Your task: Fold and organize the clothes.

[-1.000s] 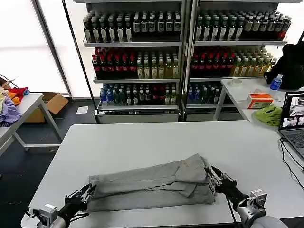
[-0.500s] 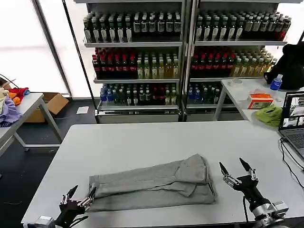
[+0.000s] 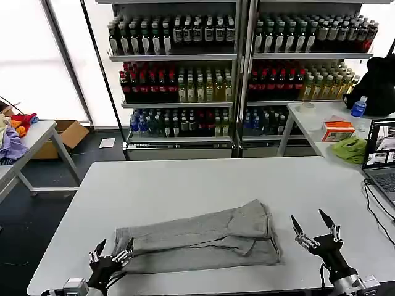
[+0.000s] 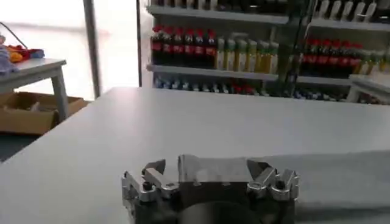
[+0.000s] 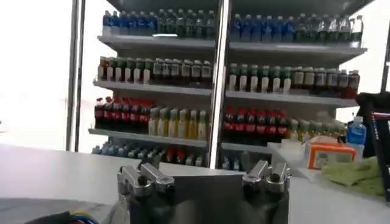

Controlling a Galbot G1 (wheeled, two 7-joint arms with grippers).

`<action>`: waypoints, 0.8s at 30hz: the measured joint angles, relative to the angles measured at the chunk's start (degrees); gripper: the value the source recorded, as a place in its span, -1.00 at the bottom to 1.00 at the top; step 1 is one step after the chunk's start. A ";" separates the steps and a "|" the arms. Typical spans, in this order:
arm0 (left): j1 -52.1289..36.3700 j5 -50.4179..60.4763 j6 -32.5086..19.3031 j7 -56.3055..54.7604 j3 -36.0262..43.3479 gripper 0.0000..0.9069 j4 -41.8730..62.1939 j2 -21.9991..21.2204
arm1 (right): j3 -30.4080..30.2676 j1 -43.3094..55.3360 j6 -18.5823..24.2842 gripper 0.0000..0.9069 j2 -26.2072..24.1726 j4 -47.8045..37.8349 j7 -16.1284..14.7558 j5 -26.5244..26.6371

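A folded grey shirt (image 3: 200, 242) lies on the near half of the white table (image 3: 185, 185), a long narrow bundle. Its long axis runs across the table from the robot's left to its right, the right end rising slightly toward the far side, where a thicker fold of cloth sits on top. The left gripper (image 3: 113, 254) sits at the shirt's left end, just beside or touching the cloth edge; its fingers are spread apart and hold nothing. The right gripper (image 3: 313, 226) hovers just off the shirt's right end, apart from the cloth, its two fingers wide open and empty. Behind the table stand shelves of bottles (image 3: 234, 74). A side table (image 3: 321, 123) to the right carries a lime-green cloth (image 3: 349, 149).
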 measured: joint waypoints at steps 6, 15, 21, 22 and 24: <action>-0.71 0.21 -0.76 0.12 0.99 -0.96 2.64 -1.23 | 0.18 -0.26 0.76 1.00 0.02 -0.16 -0.17 -0.16; -1.57 1.14 -2.00 0.78 1.75 -0.98 5.14 -2.96 | 0.69 -0.68 1.37 1.00 0.14 -0.26 -0.16 0.22; -1.84 1.38 -3.11 0.51 2.56 -1.00 5.91 -4.25 | 0.70 -0.46 1.28 1.00 0.27 -0.24 0.03 0.79; -1.97 1.34 -3.36 0.37 2.75 -0.98 5.94 -4.54 | 0.71 -0.45 1.22 1.00 0.29 -0.24 0.06 0.93; -2.16 1.17 -3.74 0.19 2.84 -0.98 6.01 -4.95 | 0.75 -0.42 1.08 1.00 0.28 -0.25 0.09 1.25</action>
